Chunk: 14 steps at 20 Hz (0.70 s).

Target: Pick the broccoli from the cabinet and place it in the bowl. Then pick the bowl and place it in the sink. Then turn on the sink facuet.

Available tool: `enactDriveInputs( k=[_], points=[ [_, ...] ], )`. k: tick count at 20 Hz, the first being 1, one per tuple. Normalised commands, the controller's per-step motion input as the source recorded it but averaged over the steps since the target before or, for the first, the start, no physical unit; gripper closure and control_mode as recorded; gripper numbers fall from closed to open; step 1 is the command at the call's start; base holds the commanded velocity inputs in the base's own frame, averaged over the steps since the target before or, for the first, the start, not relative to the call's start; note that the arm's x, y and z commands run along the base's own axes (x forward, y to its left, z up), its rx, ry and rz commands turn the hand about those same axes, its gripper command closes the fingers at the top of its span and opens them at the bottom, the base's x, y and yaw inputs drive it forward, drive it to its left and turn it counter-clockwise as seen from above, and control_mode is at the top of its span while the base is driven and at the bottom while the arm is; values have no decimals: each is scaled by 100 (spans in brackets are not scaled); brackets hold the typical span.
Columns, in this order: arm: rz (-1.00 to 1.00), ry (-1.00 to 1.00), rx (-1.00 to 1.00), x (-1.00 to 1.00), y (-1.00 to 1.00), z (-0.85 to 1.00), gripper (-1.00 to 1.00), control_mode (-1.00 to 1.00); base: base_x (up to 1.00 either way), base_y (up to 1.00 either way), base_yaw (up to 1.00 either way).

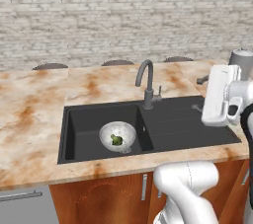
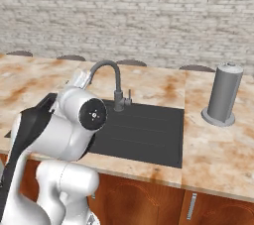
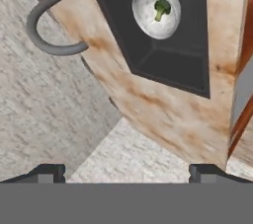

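The whitish-grey bowl (image 1: pixel 106 134) stands in the left half of the black sink (image 1: pixel 183 124), with the small green broccoli (image 1: pixel 116 140) inside it. The grey gooseneck sink faucet (image 1: pixel 147 82) rises behind the sink's middle. My gripper (image 1: pixel 199 93) hovers open over the sink's right end, level with the faucet and pointing left, with nothing between its fingers. In the hand view the fingertips (image 3: pixel 47 172) stand wide apart; beyond them lie the bowl (image 3: pixel 143 6), the broccoli (image 3: pixel 161 8), the faucet (image 3: pixel 49 25) and the sink (image 3: pixel 168 65). The cabinet's inside is out of view.
A fat grey upright cylinder (image 2: pixel 223 95) stands on the marbled counter (image 2: pixel 218 144) right of the sink (image 2: pixel 149 130). A brick wall runs behind the counter, and chair backs (image 1: pixel 49 66) peek over its far edge. Wooden cupboard fronts (image 1: pixel 99 198) sit below.
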Motion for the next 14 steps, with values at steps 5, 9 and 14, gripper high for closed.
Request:
enactDriveInputs(
  k=[5, 9, 14],
  points=[
    [0, 10, 64, 70, -100, -52, -100, -100, 0, 0, 0],
    [1, 5, 42, 100, -73, -66, -100, -100, 0, 0, 0],
    [1, 0, 28, 100, -21, -62, -100, -100, 0, 0, 0]
  ],
)
